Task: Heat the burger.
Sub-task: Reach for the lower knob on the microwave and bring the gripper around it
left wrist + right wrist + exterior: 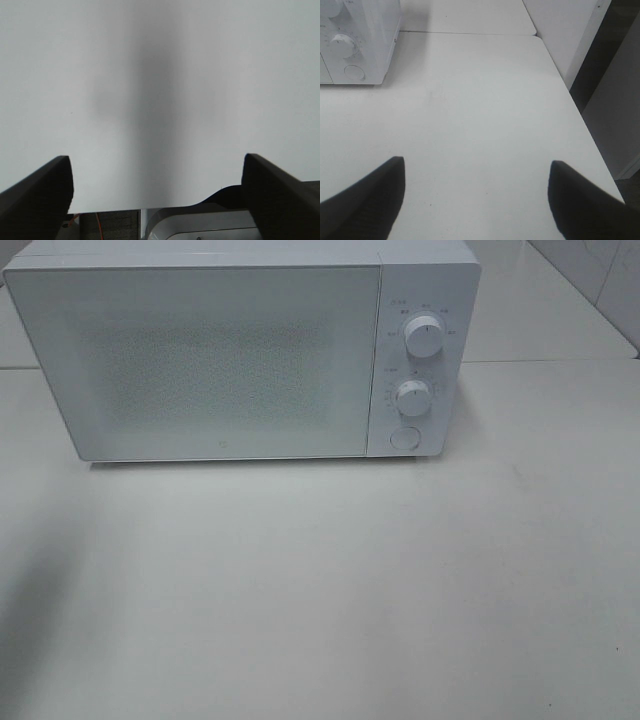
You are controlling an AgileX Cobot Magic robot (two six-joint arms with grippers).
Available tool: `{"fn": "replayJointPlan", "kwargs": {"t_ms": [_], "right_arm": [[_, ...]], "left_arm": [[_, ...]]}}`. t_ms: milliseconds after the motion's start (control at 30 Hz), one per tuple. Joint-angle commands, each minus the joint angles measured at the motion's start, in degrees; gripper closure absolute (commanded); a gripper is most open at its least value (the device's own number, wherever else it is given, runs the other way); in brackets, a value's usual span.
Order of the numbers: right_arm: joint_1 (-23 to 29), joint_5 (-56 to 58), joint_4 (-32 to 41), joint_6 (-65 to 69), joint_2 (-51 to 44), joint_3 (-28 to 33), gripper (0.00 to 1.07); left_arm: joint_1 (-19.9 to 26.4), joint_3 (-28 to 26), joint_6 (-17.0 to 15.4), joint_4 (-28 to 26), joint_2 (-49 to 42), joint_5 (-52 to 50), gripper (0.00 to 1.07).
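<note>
The burger is out of view in every frame. A white microwave [240,350] stands at the back of the white table [330,590] with its door shut; two knobs [423,338] and a round button [404,436] sit on its right panel. Neither arm shows in the exterior high view. In the left wrist view my left gripper [159,192] is open over bare table, nothing between its dark fingers [40,192]. My right gripper [476,192] is open too, empty, with the microwave's panel [350,45] off ahead of it.
The table's right edge [580,110] drops off beside a white wall panel [565,35]. A seam between two tabletops runs behind the microwave [470,33]. A white rounded base [200,225] and cables show past the table edge in the left wrist view.
</note>
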Motion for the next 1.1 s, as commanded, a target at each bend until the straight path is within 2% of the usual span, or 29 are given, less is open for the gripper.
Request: {"fn": "replayJointPlan", "kwargs": {"t_ms": [33,67,133,367,433,533,833,1100], "right_arm": [[-0.3,-0.7,0.0,-0.7,-1.4,0.2,0.33],[-0.3,-0.7,0.0,-0.7,-1.4,0.2,0.33],[-0.3,-0.7,0.0,-0.7,-1.4,0.2,0.33],[-0.3,-0.7,0.0,-0.7,-1.4,0.2,0.33],[-0.3,-0.7,0.0,-0.7,-1.4,0.2,0.33],[-0.3,-0.7,0.0,-0.7,-1.4,0.2,0.33],[-0.3,-0.7,0.0,-0.7,-1.4,0.2,0.33],[-0.3,-0.7,0.0,-0.7,-1.4,0.2,0.33]], "left_arm": [[2.9,2.6,-0.5,-0.6,-5.7,0.8,0.23],[2.9,2.6,-0.5,-0.6,-5.7,0.8,0.23],[3.4,4.8,-0.5,0.6,-12.6,0.8,0.23],[3.4,8.4,-0.6,2.1,-21.7,0.7,0.23],[3.4,12.4,-0.6,2.2,-28.6,0.4,0.23],[3.4,15.4,-0.6,2.2,-33.5,-0.4,0.23],[3.4,17.1,-1.0,2.2,-46.2,2.2,0.23],[3.4,17.6,-1.8,2.5,-53.6,2.6,0.23]]}}
